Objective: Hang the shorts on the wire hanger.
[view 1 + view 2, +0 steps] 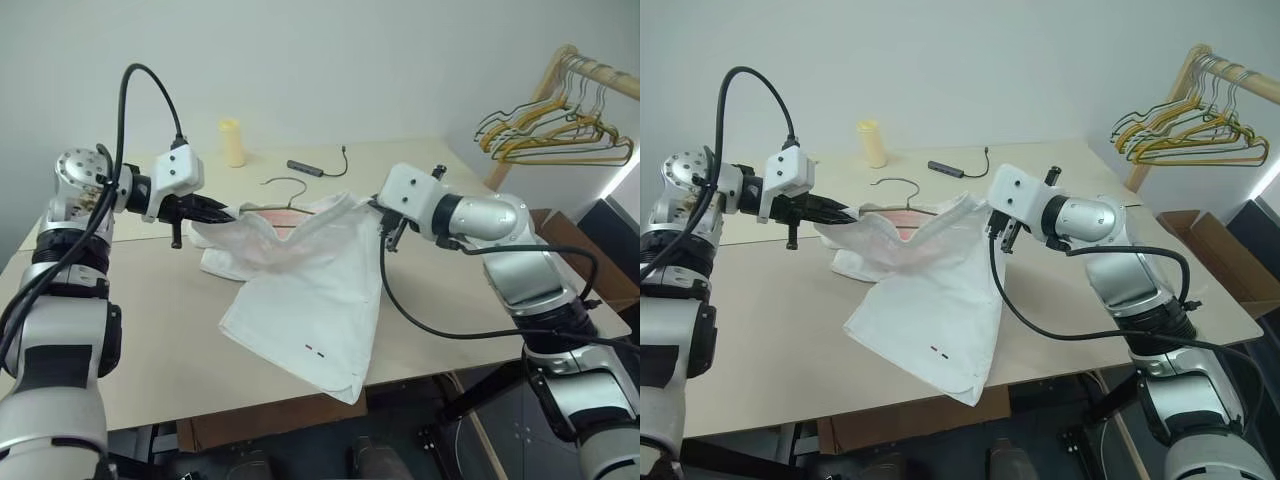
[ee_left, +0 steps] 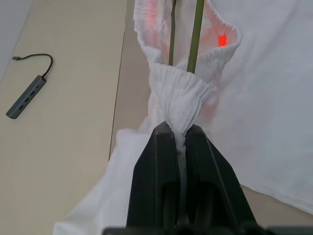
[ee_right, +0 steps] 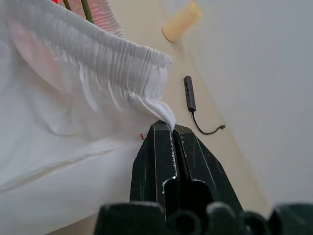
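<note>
Jaws, left: we see the left gripper [image 2: 179, 131] clenched on a bunched bit of the elastic waistband of the shorts [image 1: 310, 290].
Jaws, right: the right gripper [image 3: 171, 128] is pinched tight on the other end of the waistband, at the fabric's edge.
Shorts, place: held up above the counter [image 1: 150, 330] by the waistband, stretched between the two grippers; the legs trail down and lie on the counter.
Shorts, long axis: waistband runs across from gripper to gripper; the legs point toward us and a little right, one hem reaching the near edge of the counter.
Wire hanger [image 1: 285, 182]: its hook shows just behind the waistband; two thin wires pass into the waist opening.
Writing: none we can read; two small dark marks near a leg hem.
Open room: bare counter to the left; a cable adapter [image 1: 306, 167] and a yellow cup [image 1: 232, 142] sit well behind.
</note>
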